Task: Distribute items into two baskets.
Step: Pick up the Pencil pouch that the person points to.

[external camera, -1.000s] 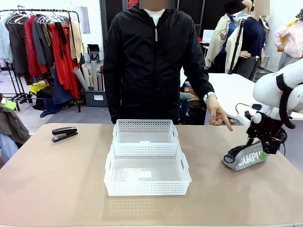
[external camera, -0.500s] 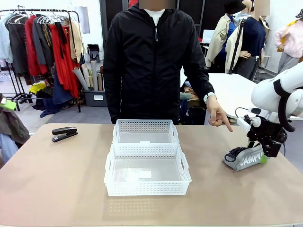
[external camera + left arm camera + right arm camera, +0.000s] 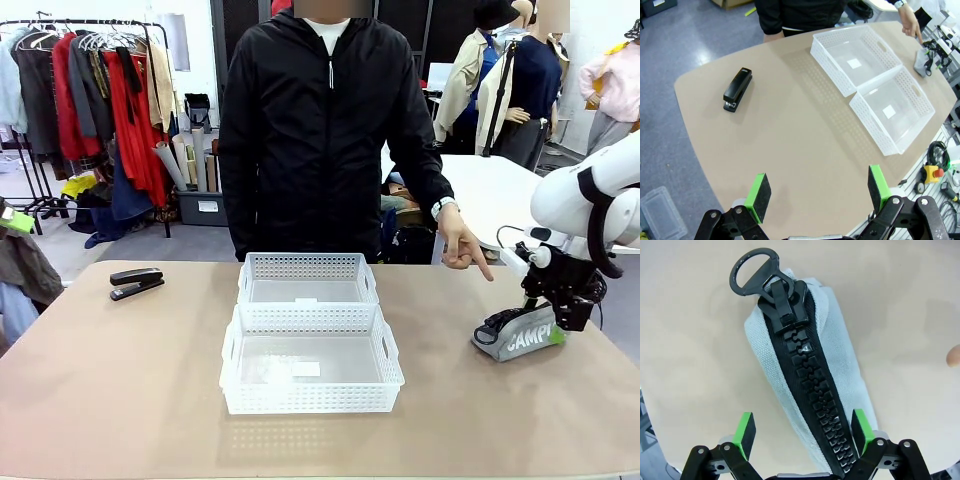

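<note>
Pouch (image 3: 512, 337) and the robot's right hand (image 3: 556, 328) are where the small change lies. Over the last second the right arm has shifted slightly above the pouch's 3 o'clock end, and the fabric has settled a little lower and flatter. For the last half second neither has moved. I read this as a grasp being lined up rather than made, so nothing has been distributed yet.

In the right wrist view the green pads stand apart and straddle the pouch across its width. One pad seems to touch the fabric while the other shows a gap, so this hand is not clamped on it. The left hand (image 3: 819, 187) hangs high above the tabletop (image 3: 120, 380) with its fingers wide apart, holding nothing.

The pouch lies at about 3 o'clock on the tabletop, well apart from the two baskets (image 3: 312, 395). These sit touching at the centre, one toward 12 o'clock of the other, and neither yet holds an item. The stapler (image 3: 136, 283) lies near 10 o'clock. The person's hand (image 3: 460, 245) points down toward the pouch from its 11 o'clock side.

The pouch is soft grey fabric with a chunky black zip closed along its top and a black ring pull at one end. White lettering on its side is partly covered by the right hand, and the black ring pull shows at its 9 o'clock end.
</note>
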`<state>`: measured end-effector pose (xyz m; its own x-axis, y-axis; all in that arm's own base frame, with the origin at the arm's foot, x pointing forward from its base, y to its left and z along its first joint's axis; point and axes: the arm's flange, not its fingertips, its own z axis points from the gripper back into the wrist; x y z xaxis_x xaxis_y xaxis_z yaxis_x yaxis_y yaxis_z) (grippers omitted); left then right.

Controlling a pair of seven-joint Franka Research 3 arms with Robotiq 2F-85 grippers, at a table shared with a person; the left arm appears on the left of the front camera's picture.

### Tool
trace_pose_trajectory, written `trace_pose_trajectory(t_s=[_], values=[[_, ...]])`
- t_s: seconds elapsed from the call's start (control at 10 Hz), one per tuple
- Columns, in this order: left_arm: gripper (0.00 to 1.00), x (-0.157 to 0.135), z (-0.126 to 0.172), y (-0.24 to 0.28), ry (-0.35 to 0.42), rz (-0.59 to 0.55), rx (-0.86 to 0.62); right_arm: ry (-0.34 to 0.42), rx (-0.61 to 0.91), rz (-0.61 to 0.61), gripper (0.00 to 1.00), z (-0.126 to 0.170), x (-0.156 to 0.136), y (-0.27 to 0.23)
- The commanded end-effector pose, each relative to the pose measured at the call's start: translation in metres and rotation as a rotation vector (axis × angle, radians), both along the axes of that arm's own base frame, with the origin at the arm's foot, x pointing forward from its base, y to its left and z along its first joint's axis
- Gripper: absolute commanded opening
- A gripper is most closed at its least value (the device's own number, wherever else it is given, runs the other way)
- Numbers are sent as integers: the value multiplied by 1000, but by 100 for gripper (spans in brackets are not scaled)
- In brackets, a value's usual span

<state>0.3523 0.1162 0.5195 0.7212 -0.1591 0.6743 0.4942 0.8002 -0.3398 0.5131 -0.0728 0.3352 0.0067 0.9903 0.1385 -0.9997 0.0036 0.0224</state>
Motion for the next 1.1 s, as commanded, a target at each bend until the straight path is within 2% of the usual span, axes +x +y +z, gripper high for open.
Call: trace_pose_trajectory(t_s=[0.0, 0.4, 0.7, 1.0], values=[[100, 1, 1, 1, -7, -3, -13, 2, 0, 4, 100, -1, 0, 0], [100, 1, 1, 1, -7, -3, -13, 1, 0, 1, 100, 0, 0, 1], [100, 1, 1, 1, -7, -3, -13, -43, -15, 7, 100, -12, 3, 6], [100, 1, 1, 1, -7, -3, -13, -41, -18, 18, 100, -18, 7, 8]])
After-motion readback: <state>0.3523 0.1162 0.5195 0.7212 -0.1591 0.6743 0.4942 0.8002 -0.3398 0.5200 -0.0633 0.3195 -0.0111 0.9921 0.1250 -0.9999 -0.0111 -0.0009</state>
